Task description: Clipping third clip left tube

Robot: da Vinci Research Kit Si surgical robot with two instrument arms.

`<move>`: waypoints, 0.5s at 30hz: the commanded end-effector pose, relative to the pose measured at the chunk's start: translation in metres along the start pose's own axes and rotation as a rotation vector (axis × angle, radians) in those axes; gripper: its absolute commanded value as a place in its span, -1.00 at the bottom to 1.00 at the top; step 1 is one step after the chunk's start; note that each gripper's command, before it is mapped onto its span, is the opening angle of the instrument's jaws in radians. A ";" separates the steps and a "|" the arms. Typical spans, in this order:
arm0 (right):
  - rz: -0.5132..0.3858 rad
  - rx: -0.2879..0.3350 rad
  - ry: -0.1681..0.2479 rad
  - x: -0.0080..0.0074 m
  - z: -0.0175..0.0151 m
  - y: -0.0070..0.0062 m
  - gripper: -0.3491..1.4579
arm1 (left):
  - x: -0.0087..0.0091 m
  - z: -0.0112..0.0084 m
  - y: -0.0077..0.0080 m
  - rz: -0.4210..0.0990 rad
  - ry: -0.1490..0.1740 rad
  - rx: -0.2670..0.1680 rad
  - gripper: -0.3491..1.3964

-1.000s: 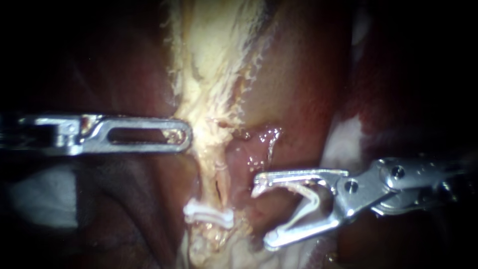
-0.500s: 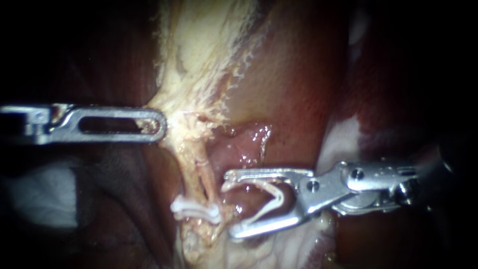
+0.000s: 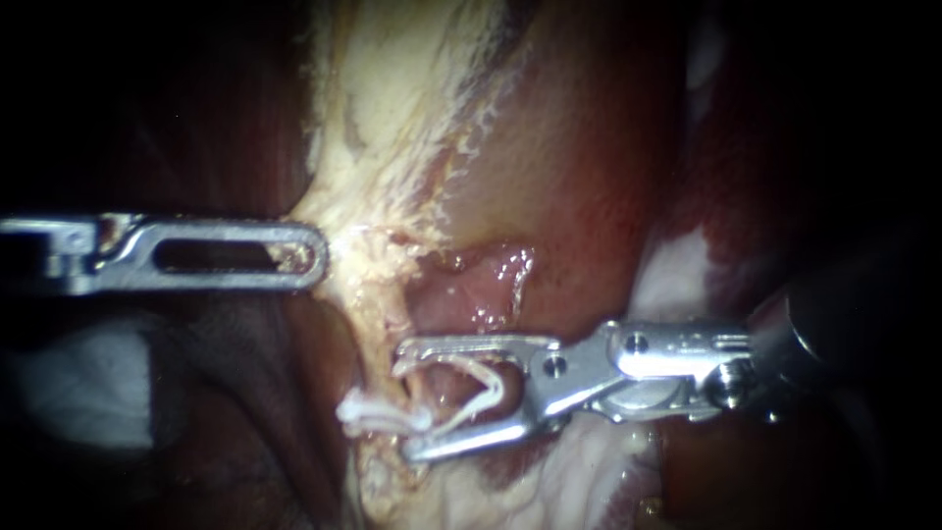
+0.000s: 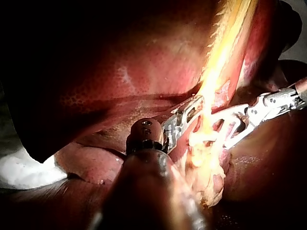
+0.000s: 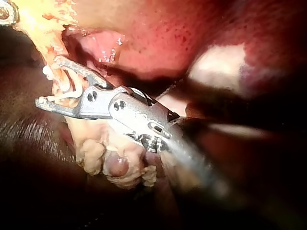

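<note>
A pale tube (image 3: 385, 319) runs down from yellowish fatty tissue (image 3: 392, 118). One white clip (image 3: 378, 417) sits across the tube low down. My right instrument (image 3: 404, 400) comes in from the right with its jaws open and a white clip (image 3: 483, 388) loaded between them. Its upper jaw tip reaches the tube just above the placed clip, its lower tip just below the clip's right end. The right wrist view shows the same jaws (image 5: 48, 81) open around the pale strand. My left instrument (image 3: 312, 255) lies level, its slotted jaws shut on the fatty tissue's left edge, as the left wrist view (image 4: 192, 112) also shows.
Dark liver (image 3: 235, 412) lies below my left instrument. Reddish-brown gallbladder wall (image 3: 569, 147) fills the upper right. White gauze shows at the left (image 3: 78, 383) and behind my right instrument (image 3: 677, 275). A wet pink pocket (image 3: 471, 285) lies right of the tube.
My right instrument has moved left until its open jaws reach the tube, one tip above and one below the placed clip's right end. My left instrument drew the fatty tissue left early on, then held still.
</note>
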 end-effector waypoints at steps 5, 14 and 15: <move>0.012 -0.006 -0.005 -0.0009 0.0006 0.0008 0.04 | 0.0002 -0.0001 -0.0004 -0.001 -0.004 -0.004 -1.00; 0.015 -0.013 -0.014 -0.0010 0.0004 0.0014 0.04 | 0.0009 -0.0004 -0.0016 -0.005 0.003 0.001 -1.00; 0.015 -0.013 -0.014 -0.0010 0.0004 0.0014 0.04 | 0.0009 -0.0004 -0.0017 -0.005 0.002 0.001 -1.00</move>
